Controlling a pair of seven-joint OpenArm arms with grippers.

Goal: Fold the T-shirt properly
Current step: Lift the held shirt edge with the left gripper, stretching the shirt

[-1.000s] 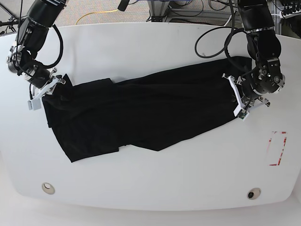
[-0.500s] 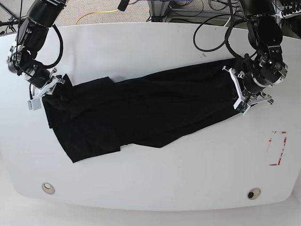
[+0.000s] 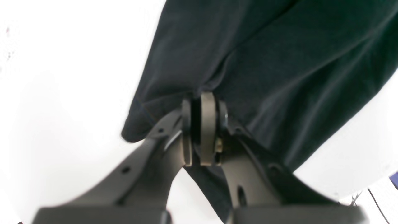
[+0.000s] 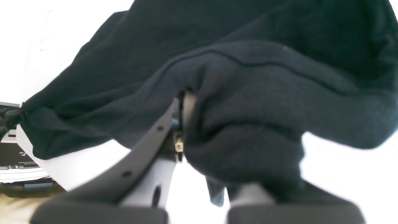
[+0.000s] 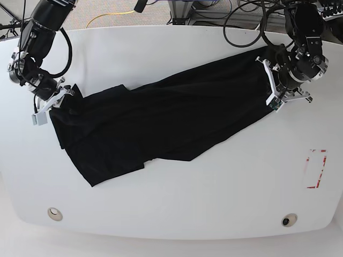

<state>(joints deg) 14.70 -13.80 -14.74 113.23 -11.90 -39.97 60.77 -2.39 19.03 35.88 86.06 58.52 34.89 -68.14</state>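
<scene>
The black T-shirt (image 5: 161,120) lies stretched in a long band across the white table (image 5: 177,214), from the left edge up to the far right. My left gripper (image 5: 272,85) is on the base view's right, shut on the T-shirt's right end; in the left wrist view its fingers (image 3: 206,124) pinch a fold of the cloth (image 3: 264,62). At the base view's left my right gripper (image 5: 53,101) is shut on the T-shirt's left end. In the right wrist view the bunched fabric (image 4: 248,109) covers most of one finger, and only its base shows.
A red-outlined rectangle (image 5: 316,168) is marked on the table at the right. Two round holes (image 5: 54,214) (image 5: 289,220) sit near the front edge. Black cables (image 5: 241,40) loop over the table's far right, and floor and equipment lie beyond the far edge.
My left gripper has moved toward the table's far edge with the T-shirt's right end, pulling the cloth tauter and slanting it. The right gripper has stayed put.
</scene>
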